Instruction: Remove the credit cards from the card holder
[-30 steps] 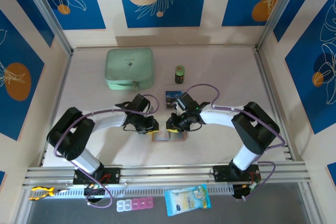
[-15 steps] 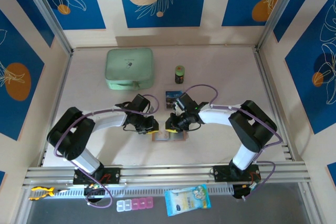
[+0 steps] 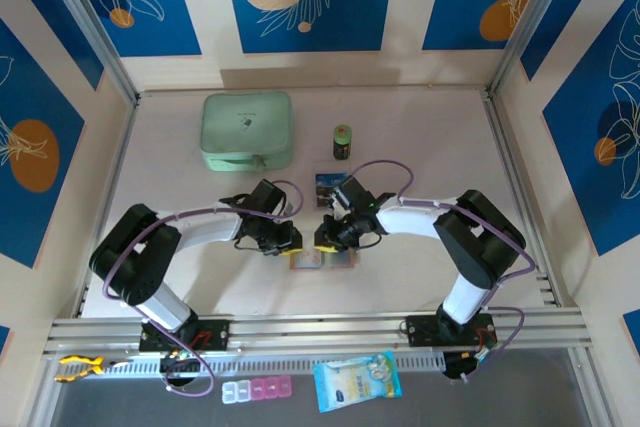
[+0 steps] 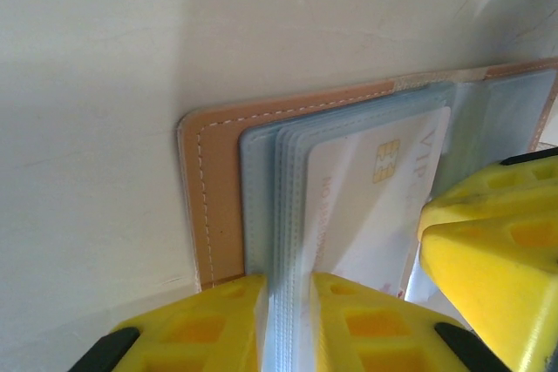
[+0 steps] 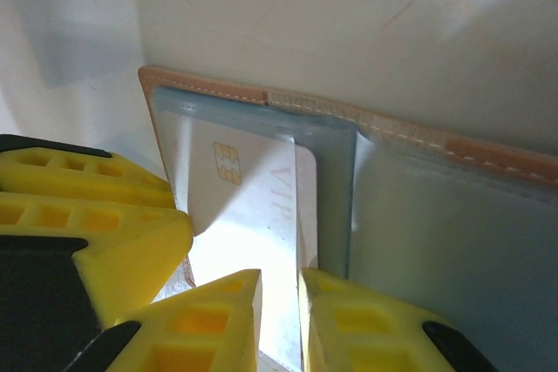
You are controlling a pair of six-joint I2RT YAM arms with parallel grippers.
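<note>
The left claw (image 4: 288, 295) hung part open over the floppy wallet (image 4: 214, 172) sleeves while the right claw (image 5: 279, 292) nipped the edge of the stiff, slippery-looking card (image 5: 253, 206).

You see salmon holder (image 3: 322, 259) lying open and flat, stitched edge, bluish clear sleeves (image 4: 260, 206) facing up. White card (image 4: 370, 202), gold chip, VIP lettering, sits among sleeves. Dark blue card (image 3: 330, 186) lies flat just beyond holder.

From above, we see bright, even light on the pale counter (image 3: 420, 147), with only soft shadows. In the left wrist view, the left fingers (image 4: 209, 328) at 6 o'clock are blurred, while the card holder (image 4: 214, 180) is sharp. In the right wrist view, the whitish card (image 5: 253, 215) glares beside the right fingers (image 5: 209, 328).
</note>
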